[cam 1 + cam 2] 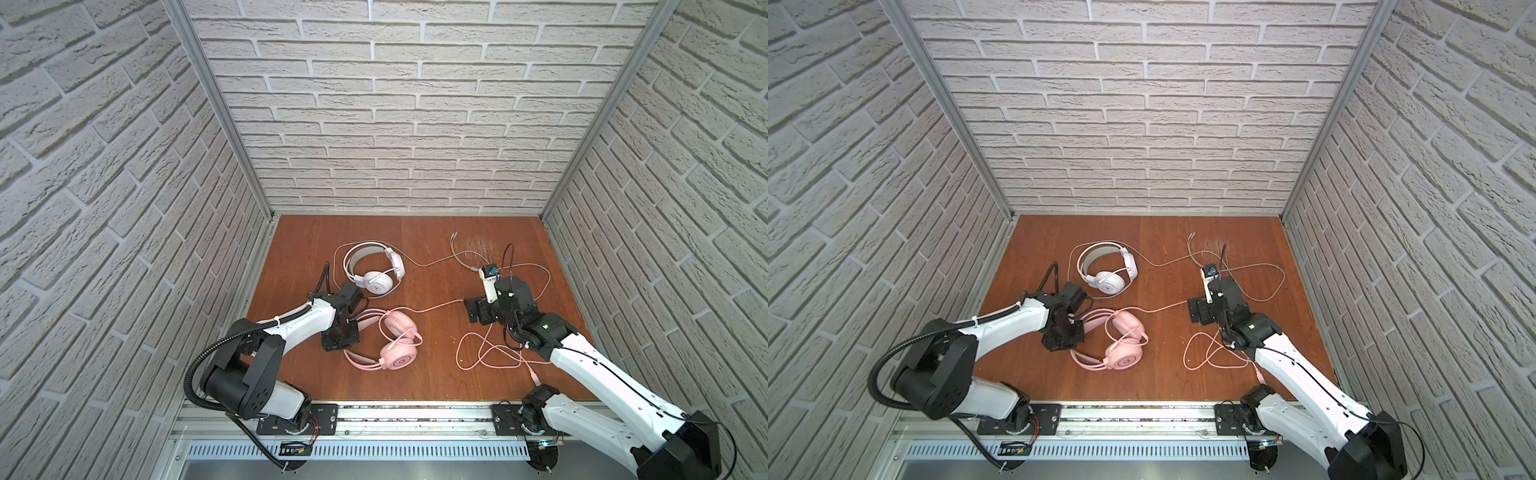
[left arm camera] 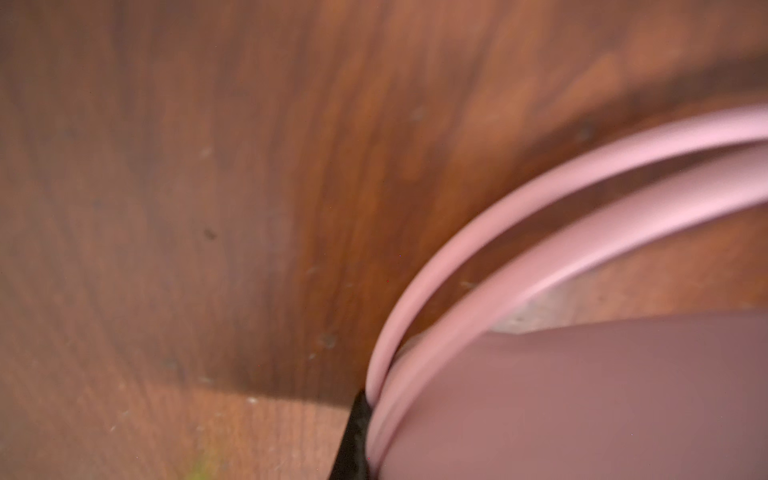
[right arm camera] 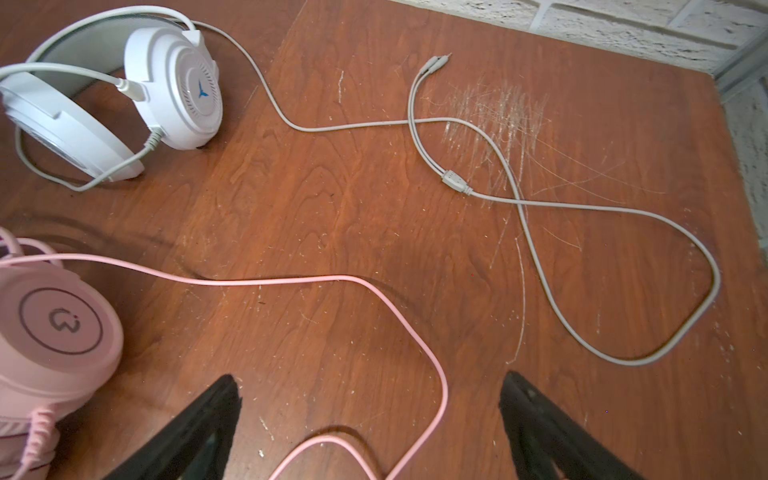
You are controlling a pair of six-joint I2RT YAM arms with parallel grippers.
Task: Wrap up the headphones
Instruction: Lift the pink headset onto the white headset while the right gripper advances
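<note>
Neither headset is wrapped yet; the job looks to be at its very start. The pink headset [image 1: 390, 338] lies on the wooden desk [image 1: 415, 374] toward the front, and its pink cord [image 3: 291, 280] trails off across the boards to a loose tangle beside the right arm in both top views. The white headset [image 1: 374, 270] sits just behind it, apart from it, with its grey cord [image 3: 582, 208] sprawled in a wide crossing loop toward the back right corner, the split plug end [image 3: 436, 62] lying free.

The left gripper [image 1: 338, 332] is clamped on the pink headband [image 2: 519, 232]; the left wrist view shows the double pink bands running right into a dark fingertip [image 2: 353, 436]. The right gripper [image 3: 370, 415] stands wide and holds nothing, poised low over a bend of the pink cord that passes between its two fingers.

What remains, by the look of it: gathering the pink cord and winding it round its headset, then the same for the white one, whose cord is untouched
</note>
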